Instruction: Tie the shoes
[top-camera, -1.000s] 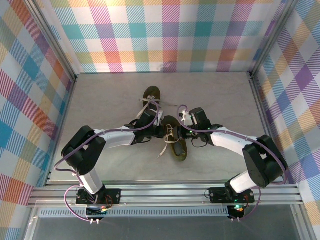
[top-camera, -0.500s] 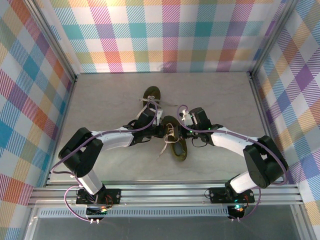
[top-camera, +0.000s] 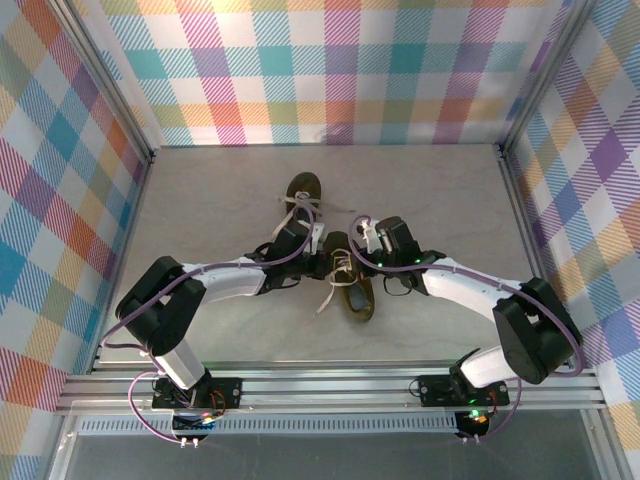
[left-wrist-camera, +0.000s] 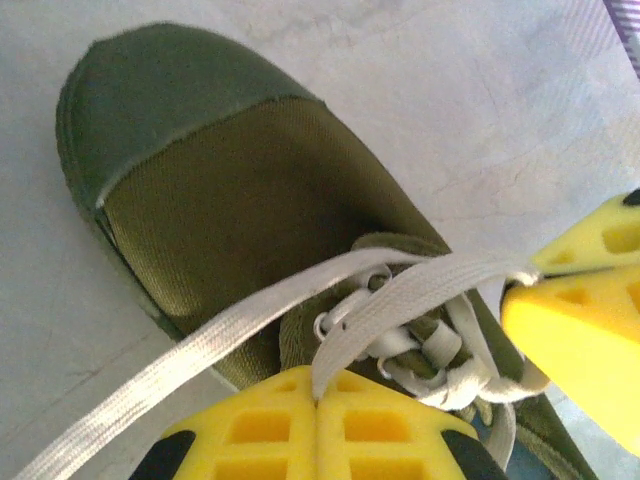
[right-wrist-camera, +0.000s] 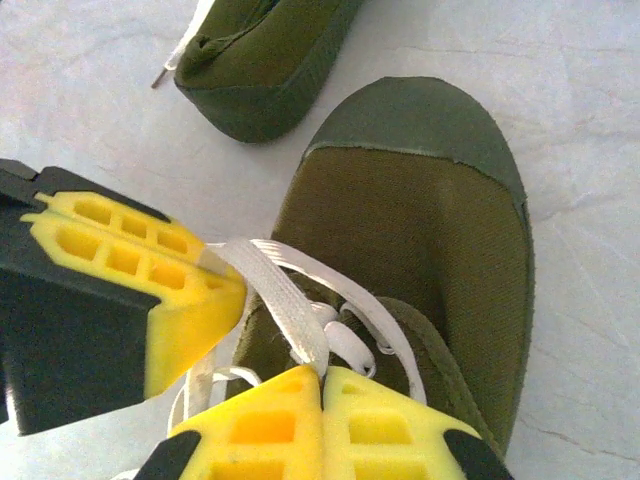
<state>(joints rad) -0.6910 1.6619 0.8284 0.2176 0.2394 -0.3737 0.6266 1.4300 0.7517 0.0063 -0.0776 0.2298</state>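
Observation:
Two dark olive shoes lie on the table: the far shoe (top-camera: 303, 190) (right-wrist-camera: 270, 60) and the near shoe (top-camera: 352, 288) (left-wrist-camera: 230, 190) (right-wrist-camera: 420, 220). Both grippers meet over the near shoe's lacing. My left gripper (top-camera: 325, 252) (left-wrist-camera: 318, 392) is shut on a flat pale lace (left-wrist-camera: 400, 300) that runs up toward the right gripper's yellow fingers (left-wrist-camera: 585, 310). My right gripper (top-camera: 358, 258) (right-wrist-camera: 322, 375) is shut on a pale lace (right-wrist-camera: 285, 300) that leads to the left gripper's yellow fingers (right-wrist-camera: 150, 270). Another lace strand (left-wrist-camera: 180, 360) trails off the shoe's side onto the table.
The pale table (top-camera: 200, 200) is ringed by plaid walls (top-camera: 330, 70) at the back and both sides. A loose lace end (top-camera: 325, 300) lies left of the near shoe. A metal rail (top-camera: 330, 385) runs along the near edge by the arm bases.
My right gripper's jaws have closed onto the lace over the near shoe. Both arms have barely shifted; the left gripper has stayed shut on its lace.

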